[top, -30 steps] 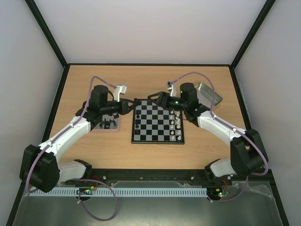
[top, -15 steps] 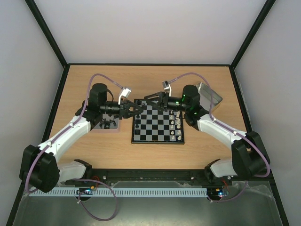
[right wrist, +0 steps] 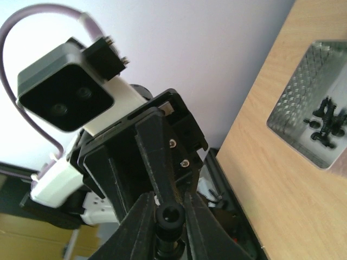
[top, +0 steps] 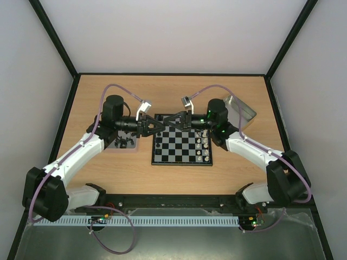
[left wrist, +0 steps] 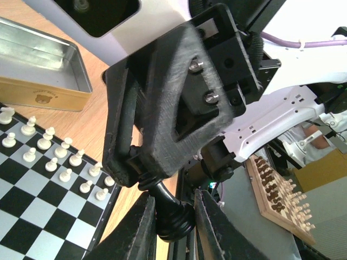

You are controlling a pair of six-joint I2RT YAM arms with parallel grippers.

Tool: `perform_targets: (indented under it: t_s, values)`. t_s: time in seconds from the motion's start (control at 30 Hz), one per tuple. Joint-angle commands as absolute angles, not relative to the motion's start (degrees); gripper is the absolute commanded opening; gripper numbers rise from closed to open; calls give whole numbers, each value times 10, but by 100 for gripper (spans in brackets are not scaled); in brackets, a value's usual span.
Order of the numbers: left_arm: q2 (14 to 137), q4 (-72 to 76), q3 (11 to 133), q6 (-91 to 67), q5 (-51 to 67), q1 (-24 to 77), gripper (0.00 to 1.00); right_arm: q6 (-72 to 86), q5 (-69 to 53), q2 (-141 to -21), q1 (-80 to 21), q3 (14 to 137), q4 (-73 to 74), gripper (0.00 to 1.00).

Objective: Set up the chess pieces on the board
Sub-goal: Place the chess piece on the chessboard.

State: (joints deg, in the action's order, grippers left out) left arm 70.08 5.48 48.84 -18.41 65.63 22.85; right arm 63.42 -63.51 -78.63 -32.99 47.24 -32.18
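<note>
Above the far left corner of the board (top: 179, 147) my two grippers meet tip to tip. A black chess piece (left wrist: 172, 214) lies level between them. My left gripper (left wrist: 172, 208) is shut on its wide base. My right gripper (right wrist: 171, 208) is shut on its other end (right wrist: 170, 216), which shows as a round black tip between the fingers. In the top view the left gripper (top: 157, 126) and right gripper (top: 166, 124) hide the piece. More black chess pieces (top: 123, 142) lie in a tray left of the board.
Pale white pieces (top: 202, 143) stand in two columns on the board's right side, also seen as the white rows (left wrist: 54, 157). A metal tin (top: 241, 111) sits right of the board. The tray of black pieces (right wrist: 320, 116) rests on the wooden table.
My right gripper moved left to the left gripper's tip and closed on the black piece held there. The left gripper swung right over the board's corner, still gripping the piece.
</note>
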Motion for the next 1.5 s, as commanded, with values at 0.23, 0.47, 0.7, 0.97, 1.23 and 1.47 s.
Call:
perform_targets:
  t_s: [0.23,0.47,0.7,0.97,1.23,1.47]
  values:
    - [696,20,505,-156,620,229,38,538,-544,-775,-337,514,-238,4]
    - [687,-21,496,-167,425,226,77,332,-263,-749,-343,515,-88,4]
    - [638,-11,454,-243,220,194,85,227,19,-775,-385,483,-65,4]
    - [604,8,417,-293,155,178,85,187,133,-855,-451,458,-115,4]
    - [618,6,418,-295,159,175,85,175,138,-927,-502,450,-156,6]
    - [628,10,416,-295,164,174,85,168,95,-946,-506,435,-159,15]
